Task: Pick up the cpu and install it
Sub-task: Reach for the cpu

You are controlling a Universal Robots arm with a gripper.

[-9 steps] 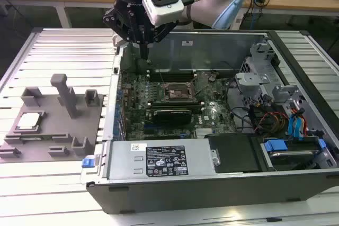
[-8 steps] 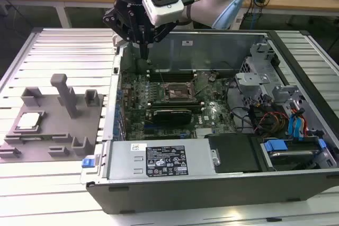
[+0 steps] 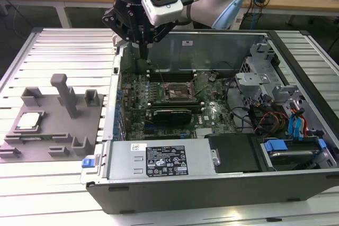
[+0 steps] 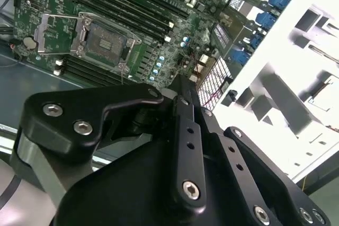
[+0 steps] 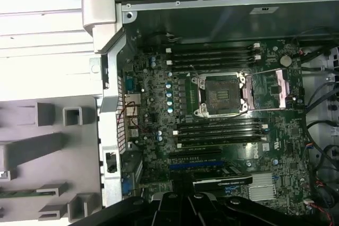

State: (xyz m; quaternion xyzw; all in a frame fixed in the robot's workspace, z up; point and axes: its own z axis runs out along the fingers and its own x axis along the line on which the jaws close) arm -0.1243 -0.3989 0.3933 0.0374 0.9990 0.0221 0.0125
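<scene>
The cpu (image 3: 28,121), a pale square chip, lies flat in a recess of the grey fixture (image 3: 58,130) at the exterior view's left, outside the computer case. My gripper (image 3: 144,46) hangs over the case's back corner on that same side, well apart from the cpu. Its black fingers (image 4: 183,130) come together to a narrow tip, shut with nothing between them. The motherboard's empty socket (image 3: 177,92) stands open in both wrist views (image 4: 103,41) (image 5: 220,95), its metal load plate (image 5: 273,86) flipped aside. The gripper (image 5: 183,198) sits above the board's edge.
The open computer case (image 3: 106,130) rests on a slatted aluminium table (image 3: 58,51). Memory sticks (image 5: 212,56) flank the socket. A graphics card (image 3: 169,114), the power supply (image 3: 159,160), and a drive cage with cables (image 3: 265,83) fill the case. Upright fixture posts (image 3: 66,93) stand near the cpu.
</scene>
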